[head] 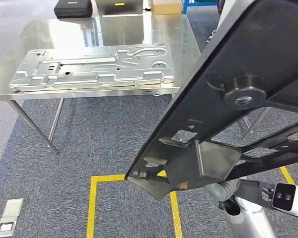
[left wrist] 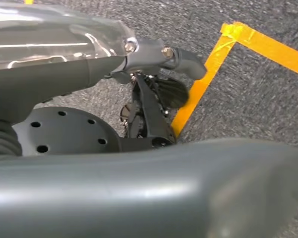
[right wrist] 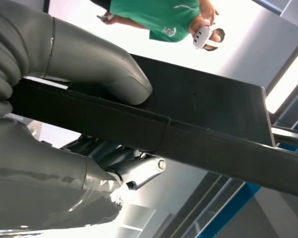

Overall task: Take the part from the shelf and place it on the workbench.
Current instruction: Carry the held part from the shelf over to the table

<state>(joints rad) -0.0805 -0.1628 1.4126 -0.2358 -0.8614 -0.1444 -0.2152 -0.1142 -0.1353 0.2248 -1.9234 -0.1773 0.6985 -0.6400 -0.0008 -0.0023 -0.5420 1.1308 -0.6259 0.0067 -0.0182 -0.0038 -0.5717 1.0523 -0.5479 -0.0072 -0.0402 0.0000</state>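
Note:
A large black metal part (head: 252, 74) with a round boss and cut-outs hangs tilted in the near right of the head view. My right hand (head: 224, 191) grips it from below at its lower end. In the right wrist view the thumb (right wrist: 102, 69) lies over the black part (right wrist: 200, 114) and darker fingers (right wrist: 102, 156) curl beneath it. The steel workbench (head: 177, 44) stands ahead to the left, and the part is off it, over the carpet. My left hand (left wrist: 140, 114) hangs over the carpet, its thumb and fingers apart with nothing between them.
A silver stamped plate (head: 95, 67) covers much of the workbench's near half. A black case (head: 73, 8) and a cardboard box (head: 165, 6) sit at its far edge. Yellow tape (head: 92, 198) marks the carpet. A person in a green shirt (right wrist: 170, 20) stands close by.

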